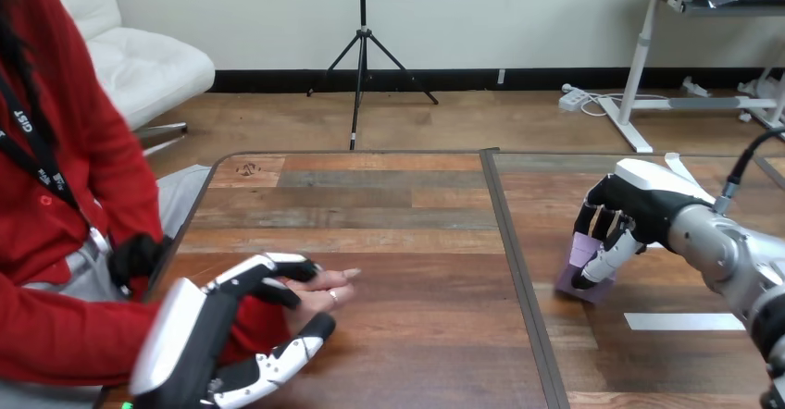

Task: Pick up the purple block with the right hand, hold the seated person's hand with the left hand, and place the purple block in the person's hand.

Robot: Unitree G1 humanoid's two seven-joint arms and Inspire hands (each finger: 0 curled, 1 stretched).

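A purple block (583, 263) stands on the wooden table (407, 242) at the right. My right hand (632, 209) is over it, with fingers and thumb curled round it; the block still touches the table. At the lower left the person's hand (319, 295) lies palm down on the table, fingers pointing right. My left hand (222, 330) wraps the person's hand, fingers curled over the top and thumb underneath.
A dark seam (514, 270) runs front to back between two tabletop halves. A strip of white tape (680, 321) lies on the table near my right forearm. The person sits at the table's left side.
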